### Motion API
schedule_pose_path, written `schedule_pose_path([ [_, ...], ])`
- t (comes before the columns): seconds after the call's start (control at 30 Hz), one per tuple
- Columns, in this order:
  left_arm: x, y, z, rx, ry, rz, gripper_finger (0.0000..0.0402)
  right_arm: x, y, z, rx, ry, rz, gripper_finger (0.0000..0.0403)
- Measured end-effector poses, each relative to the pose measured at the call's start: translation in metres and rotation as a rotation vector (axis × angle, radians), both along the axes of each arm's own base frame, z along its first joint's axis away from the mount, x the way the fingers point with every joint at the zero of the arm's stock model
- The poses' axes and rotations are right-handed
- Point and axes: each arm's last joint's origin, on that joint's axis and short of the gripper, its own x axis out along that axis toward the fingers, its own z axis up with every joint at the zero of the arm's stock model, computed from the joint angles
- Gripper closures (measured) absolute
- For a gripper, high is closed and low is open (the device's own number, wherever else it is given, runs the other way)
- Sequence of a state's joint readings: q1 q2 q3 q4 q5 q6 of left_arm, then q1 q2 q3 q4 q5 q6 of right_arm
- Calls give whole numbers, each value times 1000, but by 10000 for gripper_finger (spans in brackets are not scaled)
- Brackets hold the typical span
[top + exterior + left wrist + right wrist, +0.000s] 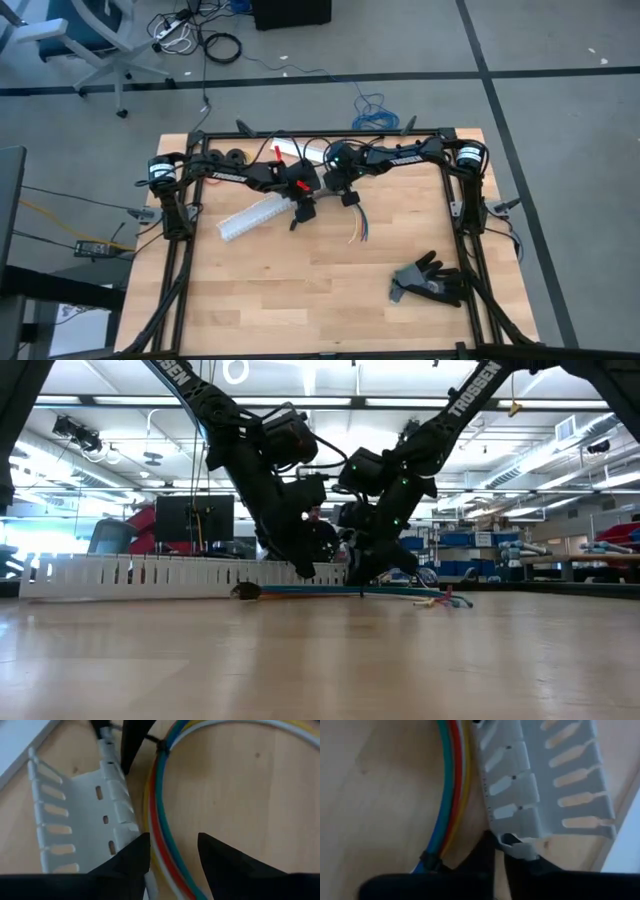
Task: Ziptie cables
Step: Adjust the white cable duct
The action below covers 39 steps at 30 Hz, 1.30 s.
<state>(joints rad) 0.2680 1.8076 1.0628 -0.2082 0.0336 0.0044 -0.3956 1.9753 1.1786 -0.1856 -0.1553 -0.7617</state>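
**Both arms lowered over the cable bundle beside a slotted duct**

A light wooden worktop (300, 290) sat inside a black frame on a grey floor, and the low view looked across it into a workshop with ceiling strip lights and shelving. A white slotted duct (255, 214) lay at a slant on the worktop's far half. A black glove (432, 280) lay near the right front corner, well apart from the work. A loose blue coil (372, 110) lay on the floor beyond the far edge.

The two arms met near the middle of the far half. The left claw (300, 208) was lowered at the duct's right end. In the left wrist view its fingers (131, 862) stood apart, with the cables (160, 810) running between them on the wood. The right claw (347, 192) was lowered just to the right of the left one. In the right wrist view its dark fingers sat close together against the duct's end, but whether they gripped anything cannot be told.

The cables curved in an arc just beside the duct, blue, red, yellow and white lying side by side; their free ends (358, 230) fanned out towards the worktop's centre. The ziptie (161, 746) appeared as a thin black band wrapped around the bundle, close to the duct's end.
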Motion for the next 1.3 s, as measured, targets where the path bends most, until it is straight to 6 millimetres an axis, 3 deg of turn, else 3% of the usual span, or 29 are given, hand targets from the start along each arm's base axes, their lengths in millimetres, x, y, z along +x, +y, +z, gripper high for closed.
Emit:
schedule_pose_path([
  [0.2, 1, 5, 1, 67, -6, 34, 225, -2, -1, 10, 30, -41, -13, 395],
  [0.7, -4, 10, 3, 110, 33, 106, 225, -6, -3, 9, 28, 16, -92, 403],
  [1.1, -16, 15, 19, 242, 67, 195, 225, -17, -6, 5, 127, 83, -118, 403],
  [1.3, -23, 13, 24, 240, -17, 233, 225, -18, -10, 5, 147, 74, -156, 403],
])
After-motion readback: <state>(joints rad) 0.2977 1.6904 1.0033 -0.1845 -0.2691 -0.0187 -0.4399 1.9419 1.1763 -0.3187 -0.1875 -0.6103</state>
